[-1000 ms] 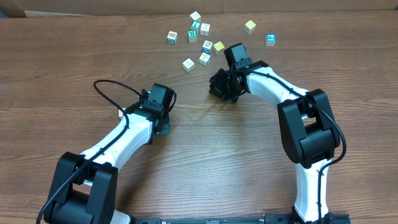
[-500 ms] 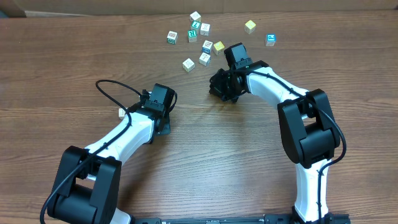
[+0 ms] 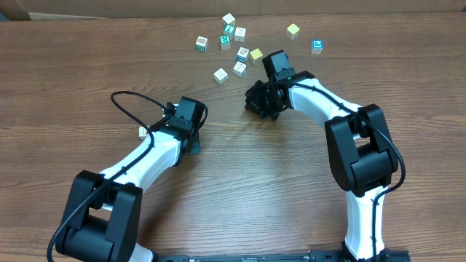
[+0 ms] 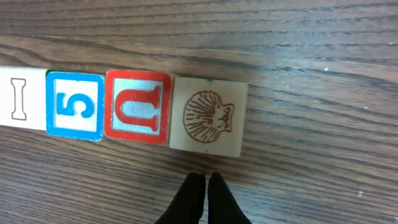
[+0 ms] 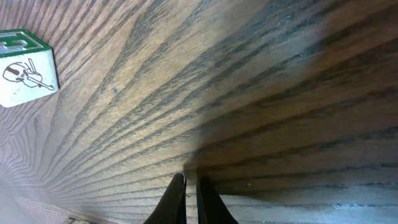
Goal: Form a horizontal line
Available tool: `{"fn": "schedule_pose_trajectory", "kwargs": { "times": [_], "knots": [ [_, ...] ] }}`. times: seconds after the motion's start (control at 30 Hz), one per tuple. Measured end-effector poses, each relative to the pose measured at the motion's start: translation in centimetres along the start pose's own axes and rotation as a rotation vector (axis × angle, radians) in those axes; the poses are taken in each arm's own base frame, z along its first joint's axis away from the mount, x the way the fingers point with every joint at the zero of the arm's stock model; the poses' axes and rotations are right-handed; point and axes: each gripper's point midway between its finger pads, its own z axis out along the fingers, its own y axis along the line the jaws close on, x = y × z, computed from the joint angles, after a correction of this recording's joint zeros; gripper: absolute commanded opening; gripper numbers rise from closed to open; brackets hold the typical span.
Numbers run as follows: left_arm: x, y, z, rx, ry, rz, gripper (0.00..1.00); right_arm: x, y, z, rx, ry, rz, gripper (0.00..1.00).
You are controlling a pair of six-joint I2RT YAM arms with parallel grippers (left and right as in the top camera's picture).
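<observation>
1. The table (image 3: 65, 80) is brown wood with a strong grain. The wrist views show the streaks close up.
2. Two white-and-black arms rest on it, the left arm (image 3: 149, 156) and the right arm (image 3: 320, 105). The overhead view hides both sets of fingers.
3. The left wrist view shows the left gripper (image 4: 205, 180) with its tips pressed together and empty, just short of the row. The right gripper (image 5: 188, 182) is all but together, holding nothing, over bare wood.
4. Four square wooden cubes sit side by side, touching: the I block (image 4: 18, 99), the blue 5 block (image 4: 74, 106), the red letter block (image 4: 137, 107) and the shell block (image 4: 208, 116). Only this view shows the row.
5. Eleven loose cubes (image 3: 242, 54) lie scattered at the far edge, seen from overhead.
6. One green-edged violin block (image 5: 25, 78) shows in the right wrist view, well apart from the fingers.
</observation>
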Motion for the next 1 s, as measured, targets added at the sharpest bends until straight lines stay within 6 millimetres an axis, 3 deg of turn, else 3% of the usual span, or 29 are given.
{"fn": "schedule_pose_trajectory", "kwargs": {
  "times": [1.0],
  "knots": [
    [-0.28,0.28,0.58,-0.03,-0.014,0.007,0.04,-0.07,0.11,0.0,-0.005,-0.003,-0.002,0.09]
  ]
}}
